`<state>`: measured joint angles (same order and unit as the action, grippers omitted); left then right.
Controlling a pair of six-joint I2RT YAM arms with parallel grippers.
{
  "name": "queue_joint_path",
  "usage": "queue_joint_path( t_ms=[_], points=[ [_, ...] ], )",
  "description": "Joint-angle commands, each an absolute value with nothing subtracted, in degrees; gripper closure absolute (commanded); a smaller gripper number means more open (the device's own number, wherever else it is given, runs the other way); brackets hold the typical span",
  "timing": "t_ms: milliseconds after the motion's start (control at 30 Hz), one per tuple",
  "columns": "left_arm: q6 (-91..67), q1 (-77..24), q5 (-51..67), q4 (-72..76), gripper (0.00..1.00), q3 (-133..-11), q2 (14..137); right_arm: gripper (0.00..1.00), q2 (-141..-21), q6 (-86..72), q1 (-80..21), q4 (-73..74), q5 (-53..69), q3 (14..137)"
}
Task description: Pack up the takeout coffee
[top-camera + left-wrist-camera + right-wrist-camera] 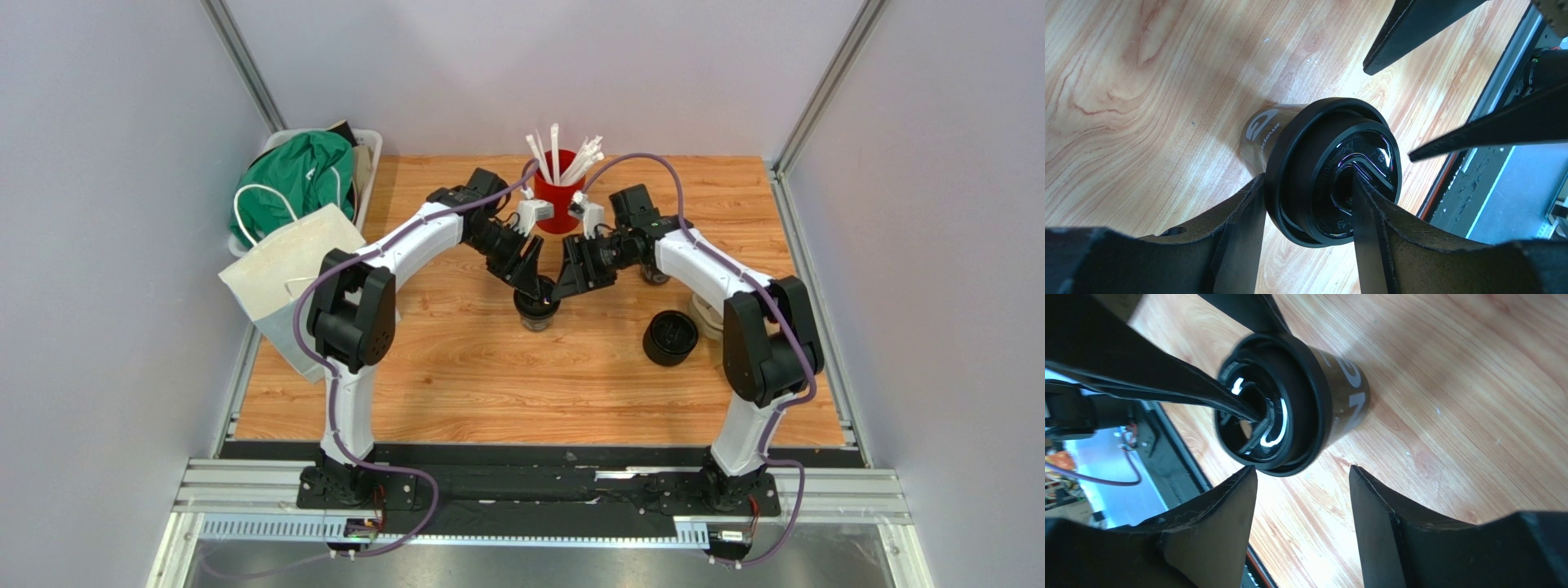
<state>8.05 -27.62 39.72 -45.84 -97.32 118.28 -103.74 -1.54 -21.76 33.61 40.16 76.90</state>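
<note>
Overhead and wrist views, as I am reading them from the console. The lidded coffee cup (1315, 153) is standing upright near the middle of the wooden table (491, 392), a little toward the far edge. It is a small clear plastic cup with white printing on its side. Its round black lid is glossy, with a raised rim and a moulded shape in the recessed centre.

The left gripper (1306, 184) is pinching the lid's rim. One finger is lying against the outside of the rim and the other is pressing down inside the recess. The right gripper (1303, 471) is hanging with its fingers spread wide and nothing between them. The lid's edge is sitting just beyond its fingertips.

A stack of black lids is standing apart nearer the right edge. A red cup (558, 211) holding white straws (558, 147) is sitting at the middle of the far edge. A white paper bag (288, 276) is overhanging the left edge. A green cloth (301, 178) is filling a bin at the far left corner.

From overhead, both grippers are covering only the far part of the central cup. I cannot read the printing on its side in either wrist view. A pale object under the right forearm is mostly hidden, and I cannot identify it. The stack's top is too small for me to make out any detail.
</note>
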Motion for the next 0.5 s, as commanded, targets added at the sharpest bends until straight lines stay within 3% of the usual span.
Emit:
queue_joint_path(
  t_ms=[0, 467],
  points=[
    [13.2, -28.6, 28.4, -48.3, 0.43, -95.0, 122.6, 0.39, -103.4, -6.4, -20.8, 29.8, 48.5, 79.0],
    [10.3, -27.5, 31.2, -46.1, 0.43, -95.3, 122.9, 0.39, -104.9, -16.9, -22.1, 19.3, 41.8, 74.9]
  ],
)
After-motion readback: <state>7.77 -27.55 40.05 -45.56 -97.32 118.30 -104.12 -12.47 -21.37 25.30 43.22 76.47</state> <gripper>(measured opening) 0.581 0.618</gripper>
